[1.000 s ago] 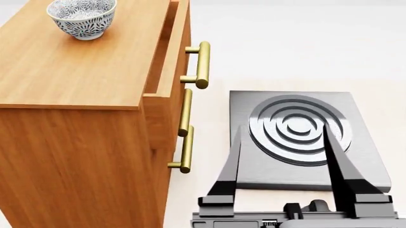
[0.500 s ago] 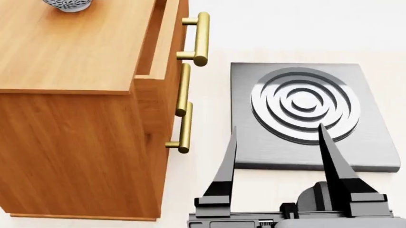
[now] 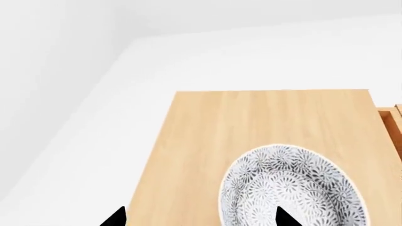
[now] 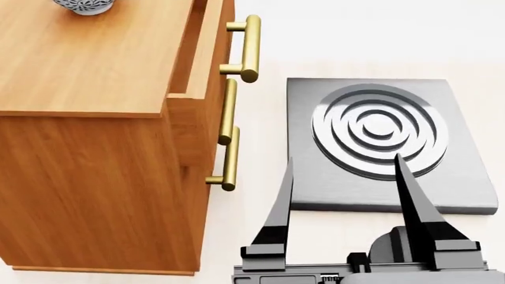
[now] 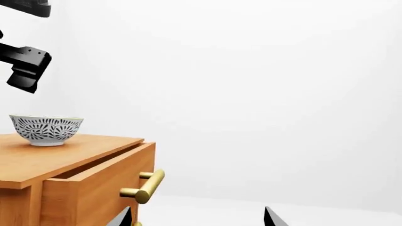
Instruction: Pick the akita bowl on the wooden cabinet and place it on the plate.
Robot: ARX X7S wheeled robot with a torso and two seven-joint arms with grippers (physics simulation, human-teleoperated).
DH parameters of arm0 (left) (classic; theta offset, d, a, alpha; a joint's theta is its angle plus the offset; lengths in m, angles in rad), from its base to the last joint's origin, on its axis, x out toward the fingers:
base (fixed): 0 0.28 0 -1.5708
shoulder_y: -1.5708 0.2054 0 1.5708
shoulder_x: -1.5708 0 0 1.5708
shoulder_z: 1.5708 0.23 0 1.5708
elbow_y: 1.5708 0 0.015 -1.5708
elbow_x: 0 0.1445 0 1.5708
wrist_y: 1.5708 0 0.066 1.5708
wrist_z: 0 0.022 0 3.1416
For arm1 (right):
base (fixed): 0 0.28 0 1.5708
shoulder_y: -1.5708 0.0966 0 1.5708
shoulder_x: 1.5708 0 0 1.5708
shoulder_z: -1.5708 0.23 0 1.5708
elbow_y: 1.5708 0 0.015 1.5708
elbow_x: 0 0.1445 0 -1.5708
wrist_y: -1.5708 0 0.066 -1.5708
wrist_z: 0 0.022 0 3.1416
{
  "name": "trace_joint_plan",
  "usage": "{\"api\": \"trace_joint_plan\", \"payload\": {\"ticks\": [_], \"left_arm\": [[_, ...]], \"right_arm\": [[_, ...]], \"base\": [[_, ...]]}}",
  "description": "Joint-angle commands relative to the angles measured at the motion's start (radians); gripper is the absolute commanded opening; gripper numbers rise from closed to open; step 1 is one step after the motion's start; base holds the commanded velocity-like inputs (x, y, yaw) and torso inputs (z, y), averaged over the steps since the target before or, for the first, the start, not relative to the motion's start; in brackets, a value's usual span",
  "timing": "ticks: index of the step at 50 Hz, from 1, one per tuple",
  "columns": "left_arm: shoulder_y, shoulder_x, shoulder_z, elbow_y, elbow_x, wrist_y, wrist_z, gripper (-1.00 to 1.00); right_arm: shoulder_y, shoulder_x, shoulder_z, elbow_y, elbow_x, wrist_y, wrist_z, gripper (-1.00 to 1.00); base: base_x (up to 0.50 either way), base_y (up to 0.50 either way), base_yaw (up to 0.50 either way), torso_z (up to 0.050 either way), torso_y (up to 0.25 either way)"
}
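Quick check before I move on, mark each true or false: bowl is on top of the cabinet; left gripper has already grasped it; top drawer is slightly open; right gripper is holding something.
1. The akita bowl sits on the wooden cabinet: true.
2. The left gripper has grasped it: false, its fingertips are spread above the bowl.
3. The top drawer is slightly open: true.
4. The right gripper holds something: false, it is open and empty above the stove.

Cropped and partly visible items in the three views.
The speckled blue-grey and white akita bowl (image 4: pixel 84 6) is cut by the head view's upper edge and by the left wrist frame; the tall orange-brown wooden cabinet (image 4: pixel 87 177) runs off-frame; only the black fingertips (image 3: pixel 285 217) of the left gripper show.
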Motion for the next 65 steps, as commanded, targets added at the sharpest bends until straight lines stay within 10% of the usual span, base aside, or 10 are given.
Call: {"api": "trace_joint_plan", "payload": {"ticks": [1,55,56,65], "left_arm": [[0.006,0.0,-0.015,0.0,0.034,-0.01,0.019,1.0],[0.2,0.0,-0.003,0.0,-0.002,-0.017,0.129,1.0],[0.2,0.0,-0.017,0.0,0.036,-0.01,0.115,-1.0],[0.19,0.0,-0.067,0.0,0.131,0.01,0.088,-1.0]], "right_arm": [[0.001,0.003,-0.002,0.001,0.002,-0.003,0.002,1.0],[0.007,-0.001,-0.019,0.1,0.011,-0.05,-0.004,1.0],[0.007,0.0,-0.019,0.1,0.011,-0.05,-0.004,1.0],[0.007,0.002,-0.022,0.097,0.011,-0.051,-0.003,1.0]], "base": [[0.0,0.0,0.0,0.0,-0.25],[0.0,0.0,0.0,0.0,-0.012],[0.0,0.0,0.0,0.0,-0.013],[0.0,0.0,0.0,0.0,-0.005]]}}
